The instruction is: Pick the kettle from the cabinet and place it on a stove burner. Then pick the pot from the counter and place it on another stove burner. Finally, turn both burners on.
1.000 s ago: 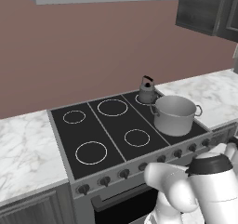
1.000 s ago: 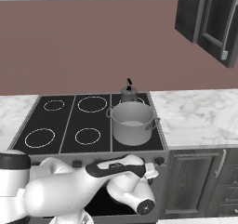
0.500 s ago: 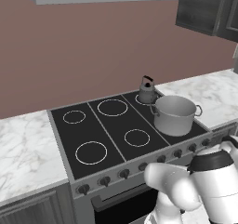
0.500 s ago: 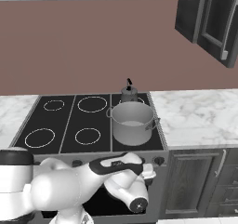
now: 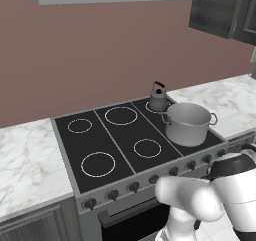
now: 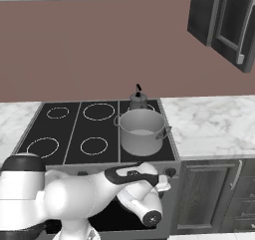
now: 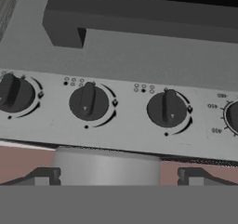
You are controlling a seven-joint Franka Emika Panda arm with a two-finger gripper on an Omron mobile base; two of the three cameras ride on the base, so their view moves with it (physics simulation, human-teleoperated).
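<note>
Wide grey steel pot [image 5: 187, 123] and small grey kettle [image 5: 158, 98] on glossy black cooktop [image 5: 120, 140] right burners, tool [image 7: 116, 179] fully open facing dark front knobs [image 7: 88, 102]

We see an even, soft and rather flat light with no clear source, only weak shadows under the pot [image 5: 187, 122], a dull sheen on the black cooktop [image 5: 127, 135], and sharp rendered pictures without blur or edge distortion.

2 base views flank cooktop [image 5: 125, 140]; hand view close on knobs [image 7: 88, 102].
</note>
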